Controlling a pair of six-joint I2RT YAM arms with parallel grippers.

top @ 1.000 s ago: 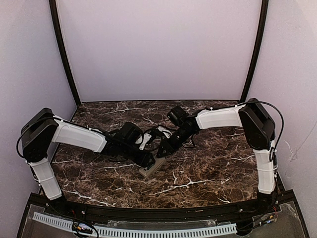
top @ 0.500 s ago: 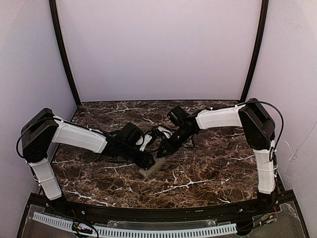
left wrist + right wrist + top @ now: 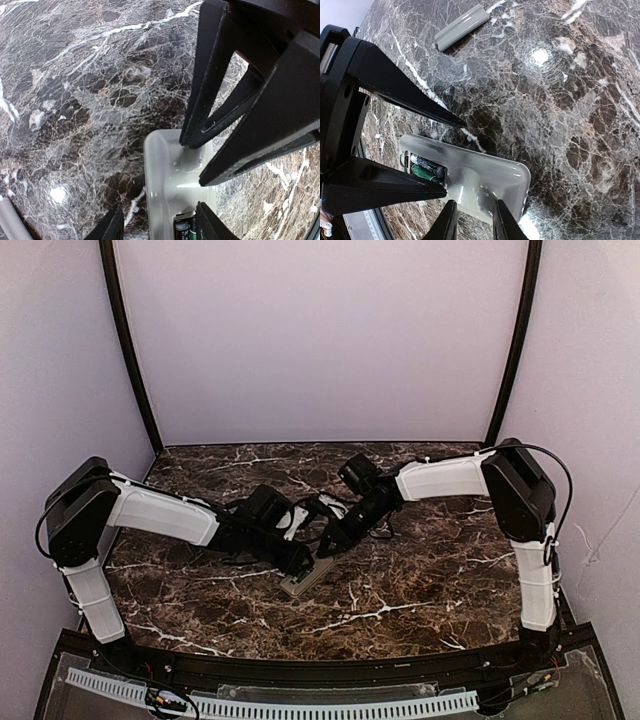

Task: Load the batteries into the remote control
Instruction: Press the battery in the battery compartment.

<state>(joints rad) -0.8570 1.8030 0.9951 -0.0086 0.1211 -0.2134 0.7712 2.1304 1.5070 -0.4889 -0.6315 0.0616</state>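
The remote control [image 3: 305, 579] lies back up on the marble table. In the right wrist view the remote control [image 3: 480, 182] has its compartment open, with two batteries [image 3: 426, 169] lying in it side by side. The batteries also show in the left wrist view [image 3: 185, 231]. My left gripper [image 3: 161, 227] is open and straddles the battery end; one finger lies over the compartment's edge, the other is clear of the remote's side. My right gripper [image 3: 474, 220] is narrowly open, empty, with its tips over the remote's other end. In the top view the left gripper [image 3: 300, 562] and right gripper [image 3: 327, 547] nearly meet.
A grey battery cover [image 3: 461, 27] lies loose on the table beyond the remote. Cables hang between the two wrists [image 3: 320, 505]. The dark marble table [image 3: 420, 580] is walled by pale panels on three sides.
The left arm has shifted very slightly. The remote and the right gripper stay where they were.
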